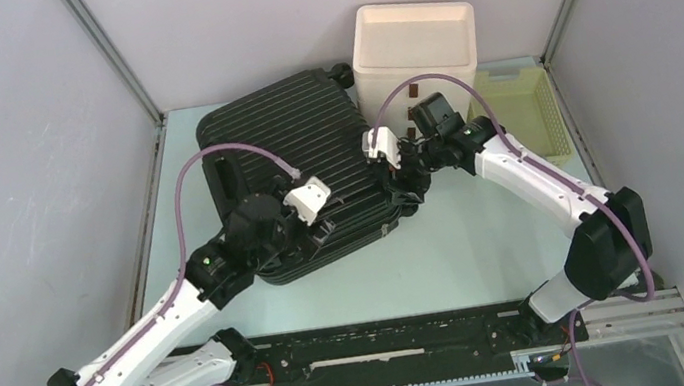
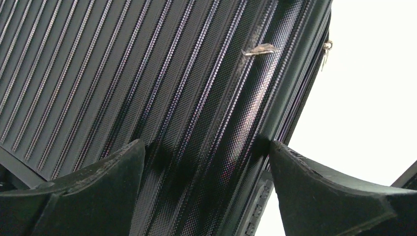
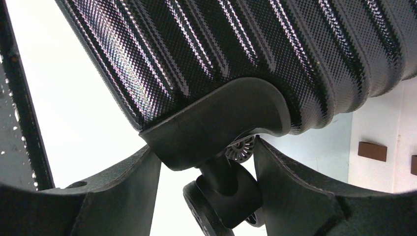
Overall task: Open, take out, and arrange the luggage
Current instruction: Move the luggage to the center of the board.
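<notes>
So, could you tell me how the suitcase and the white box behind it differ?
The suitcase is black and ribbed; the box is white and smooth. The suitcase lies flat; the box stands upright. The open left gripper and right gripper are both at the suitcase, neither at the box. Both rest on the table, close together.

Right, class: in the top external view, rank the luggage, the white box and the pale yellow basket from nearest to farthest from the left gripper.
1. The luggage, directly beneath the left gripper.
2. The white box, behind the luggage's far right corner.
3. The pale yellow basket, farthest off, at the table's far right.
</notes>
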Controlling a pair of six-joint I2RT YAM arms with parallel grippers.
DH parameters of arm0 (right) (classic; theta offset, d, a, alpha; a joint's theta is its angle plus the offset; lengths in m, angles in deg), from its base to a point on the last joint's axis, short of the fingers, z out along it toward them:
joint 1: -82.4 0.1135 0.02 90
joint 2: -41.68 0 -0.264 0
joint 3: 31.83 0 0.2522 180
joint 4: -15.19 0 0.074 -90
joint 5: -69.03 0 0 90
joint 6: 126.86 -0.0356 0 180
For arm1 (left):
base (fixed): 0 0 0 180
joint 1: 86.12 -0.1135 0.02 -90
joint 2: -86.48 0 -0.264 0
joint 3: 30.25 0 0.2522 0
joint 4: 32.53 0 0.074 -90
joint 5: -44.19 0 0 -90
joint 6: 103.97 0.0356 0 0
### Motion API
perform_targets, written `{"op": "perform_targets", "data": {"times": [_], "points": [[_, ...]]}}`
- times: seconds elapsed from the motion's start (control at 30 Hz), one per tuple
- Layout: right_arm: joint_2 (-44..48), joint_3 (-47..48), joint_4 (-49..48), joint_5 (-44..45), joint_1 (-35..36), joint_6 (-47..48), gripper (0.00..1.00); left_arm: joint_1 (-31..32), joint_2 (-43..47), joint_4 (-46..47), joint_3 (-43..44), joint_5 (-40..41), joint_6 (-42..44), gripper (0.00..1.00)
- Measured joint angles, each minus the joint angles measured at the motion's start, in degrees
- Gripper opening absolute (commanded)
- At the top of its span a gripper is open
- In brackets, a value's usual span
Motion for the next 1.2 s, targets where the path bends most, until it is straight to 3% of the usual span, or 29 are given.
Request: {"op": "perform_targets", "data": {"times": [0.23, 0.37, 0.47, 0.5, 0.63, 0.77, 0.97, 1.07, 1.2], "points": [[-1.6, 0.0, -4.7, 1.2, 0.5, -5.2, 0.60, -6.6, -2.8, -0.2, 3.1, -4.0, -2.7, 0.92], [-1.9, 0.0, -5.9, 1.8, 0.9, -9.5, 0.51, -8.3, -0.3, 0.0, 3.2, -3.9, -7.3, 0.94], [-2.3, 0.0, -6.8, 2.2, 1.6, -13.6, 0.52, -9.5, 4.2, -1.0, 3.0, -4.7, -13.0, 0.94], [-2.5, 0.0, -7.1, 2.2, 1.8, -14.6, 0.55, -9.6, 6.3, -1.0, 2.6, -5.6, -14.8, 0.94], [-3.1, 0.0, -8.0, 1.5, 1.9, -17.8, 0.81, -9.6, 17.2, 1.0, -2.1, -11.8, -23.6, 0.93], [-3.1, 0.7, -6.6, 0.7, 1.5, -20.4, 0.96, -9.1, 25.4, 7.7, -10.4, -19.6, -32.2, 0.92], [0.6, 3.0, -3.1, -3.1, 0.3, -19.1, 1.00, 1.0, 29.8, 14.1, -21.6, -20.0, -41.6, 0.91], [5.1, 3.0, 0.1, -6.4, -1.2, -16.3, 1.00, 8.3, 28.3, 18.4, -23.5, -16.0, -43.8, 0.91], [13.9, -1.8, 1.8, -14.6, -6.4, -12.3, 1.00, 18.1, 21.6, 30.8, -27.3, -6.8, -45.6, 0.91]]}}
